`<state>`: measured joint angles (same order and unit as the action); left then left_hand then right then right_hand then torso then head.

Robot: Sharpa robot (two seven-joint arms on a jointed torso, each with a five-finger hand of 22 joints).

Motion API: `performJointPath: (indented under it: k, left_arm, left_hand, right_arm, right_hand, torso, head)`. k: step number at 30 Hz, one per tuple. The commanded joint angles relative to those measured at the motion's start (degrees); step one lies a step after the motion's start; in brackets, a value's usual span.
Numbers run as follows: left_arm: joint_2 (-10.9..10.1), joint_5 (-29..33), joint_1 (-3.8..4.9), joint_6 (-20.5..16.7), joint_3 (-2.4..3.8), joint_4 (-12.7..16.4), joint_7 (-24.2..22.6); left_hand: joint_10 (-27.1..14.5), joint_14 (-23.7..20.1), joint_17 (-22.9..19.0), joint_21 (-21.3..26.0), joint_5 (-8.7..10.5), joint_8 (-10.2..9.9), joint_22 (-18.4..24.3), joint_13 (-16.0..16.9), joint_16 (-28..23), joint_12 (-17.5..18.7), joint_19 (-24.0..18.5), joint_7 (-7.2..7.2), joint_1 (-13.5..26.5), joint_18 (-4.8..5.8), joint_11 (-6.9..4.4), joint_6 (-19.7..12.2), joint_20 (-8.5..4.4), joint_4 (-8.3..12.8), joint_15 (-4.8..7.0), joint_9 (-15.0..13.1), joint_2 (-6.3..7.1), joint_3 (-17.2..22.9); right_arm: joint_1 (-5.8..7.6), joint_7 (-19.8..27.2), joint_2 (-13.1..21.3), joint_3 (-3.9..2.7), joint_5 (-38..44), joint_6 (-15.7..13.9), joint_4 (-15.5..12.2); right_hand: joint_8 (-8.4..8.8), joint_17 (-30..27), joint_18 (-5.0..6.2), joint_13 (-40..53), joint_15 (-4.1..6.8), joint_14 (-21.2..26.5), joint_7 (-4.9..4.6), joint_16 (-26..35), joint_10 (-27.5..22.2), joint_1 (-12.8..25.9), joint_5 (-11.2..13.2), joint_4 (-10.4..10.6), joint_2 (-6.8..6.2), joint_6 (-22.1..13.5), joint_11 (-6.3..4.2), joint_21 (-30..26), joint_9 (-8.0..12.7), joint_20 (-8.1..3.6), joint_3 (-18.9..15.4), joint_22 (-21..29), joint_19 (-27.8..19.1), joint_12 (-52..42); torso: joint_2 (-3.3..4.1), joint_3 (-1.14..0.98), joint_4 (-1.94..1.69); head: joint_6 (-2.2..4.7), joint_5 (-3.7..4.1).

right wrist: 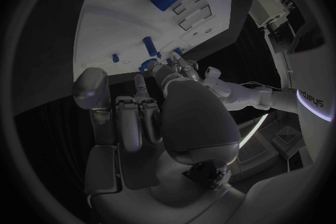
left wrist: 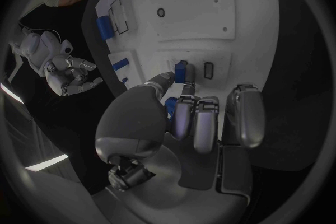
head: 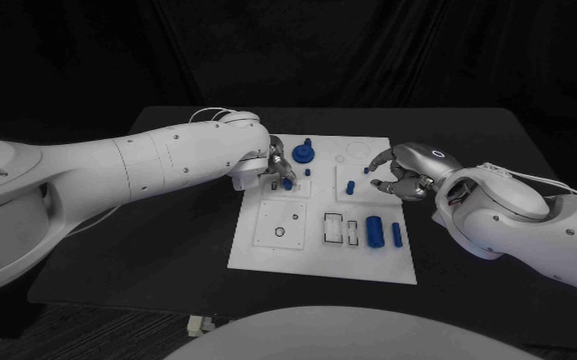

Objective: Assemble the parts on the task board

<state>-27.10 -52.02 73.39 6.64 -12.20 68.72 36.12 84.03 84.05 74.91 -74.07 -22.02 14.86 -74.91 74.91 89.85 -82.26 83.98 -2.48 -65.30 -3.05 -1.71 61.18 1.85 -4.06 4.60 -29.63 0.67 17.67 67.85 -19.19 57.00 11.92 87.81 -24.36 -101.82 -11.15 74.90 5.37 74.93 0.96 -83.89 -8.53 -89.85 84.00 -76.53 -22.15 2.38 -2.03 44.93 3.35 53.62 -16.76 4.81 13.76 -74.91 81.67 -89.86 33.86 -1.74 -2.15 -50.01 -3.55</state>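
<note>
— What have the hands got, from where you sit?

— I see the left hand over the task board's left edge, its fingers curled down onto a small blue part beside a little rectangular slot. Thumb and a finger seem to pinch that part, though I can't tell for certain. The right hand hovers above the board's right edge, fingers loosely spread with nothing in them.

— And the other pieces?

— On the board, a round blue knob stands just beside the left hand, towards the far edge. A short blue peg lies near the right hand. Towards the board's near right corner I see a fat blue cylinder with a thin blue bar just beside it. The board sits in the middle of the black table.
</note>
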Motion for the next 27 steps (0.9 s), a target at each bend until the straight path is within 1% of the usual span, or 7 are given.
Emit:
performJointPath:
  k: [1,4,6,27]
  left_arm:
    - [0.1,0.1,0.15,0.6,0.04,0.0,-0.2]
    - [0.1,0.1,0.15,1.0,0.04,-0.1,0.0]
    - [0.0,0.1,0.15,1.1,0.03,0.0,0.1]
    - [-0.9,0.1,0.14,0.8,0.03,0.4,0.1]
  left_hand:
    - [1.7,5.9,15.1,0.0,0.51,0.1,-10.9,9.7,0.1,0.4,0.2,-0.03,0.7,-0.14,-0.10,-0.5,-0.31,-0.5,0.30,-0.1,0.04,-0.2]
    - [1.7,5.9,15.1,0.0,1.25,0.1,-10.8,9.7,0.1,0.5,0.2,-0.06,1.0,-0.14,-0.06,-0.6,-0.27,-0.7,0.26,-0.1,0.14,-0.3]
    - [1.7,5.9,15.1,0.1,1.43,0.1,-10.8,9.7,0.1,0.5,0.2,-0.08,1.1,-0.16,-0.05,-0.7,-0.27,-0.7,0.25,-0.1,0.16,-0.4]
    - [1.6,5.9,15.1,0.2,1.51,0.0,-10.8,9.6,0.1,0.6,0.1,-0.07,1.0,-0.17,-0.05,-0.8,-0.26,-0.7,0.24,-0.1,0.14,-0.3]
  right_arm:
    - [-0.15,-0.1,0.1,-0.03,0.2,-0.4,0.0]
    - [-0.17,-0.1,0.1,-0.03,0.2,-0.4,0.0]
    - [-0.17,-0.1,0.1,-0.03,0.2,-0.4,0.0]
    - [-0.21,-0.1,0.0,-0.03,0.2,-0.3,0.1]
  right_hand:
    - [0.36,15.1,0.84,15.1,-0.32,-6.1,0.04,-0.1,6.0,-0.3,-0.2,0.2,0.30,0.4,0.24,-0.2,0.1,0.28,0.2,-6.7,-0.1,-0.1]
    - [0.36,15.1,0.84,15.1,-0.32,-6.1,0.04,-0.1,6.0,-0.3,-0.2,0.2,0.30,0.4,0.24,-0.2,0.1,0.28,0.2,-6.7,-0.1,-0.1]
    - [0.36,15.1,0.84,15.1,-0.32,-6.1,0.04,-0.1,6.0,-0.3,-0.2,0.2,0.30,0.4,0.24,-0.2,0.1,0.28,0.2,-6.7,-0.1,-0.1]
    - [0.40,15.1,0.83,15.1,-0.34,-6.1,0.00,-0.1,6.0,-0.4,-0.2,0.1,0.19,0.5,0.28,-0.1,0.2,0.31,0.3,-6.7,-0.1,-0.1]
  torso:
    - [0.01,0.00,0.00]
    - [0.01,-0.01,0.00]
    - [0.00,-0.01,0.00]
    - [0.00,-0.01,-0.01]
  head:
    - [0.01,-0.08]
    - [0.01,-0.03]
    - [0.01,-0.14]
    - [0.01,-0.20]
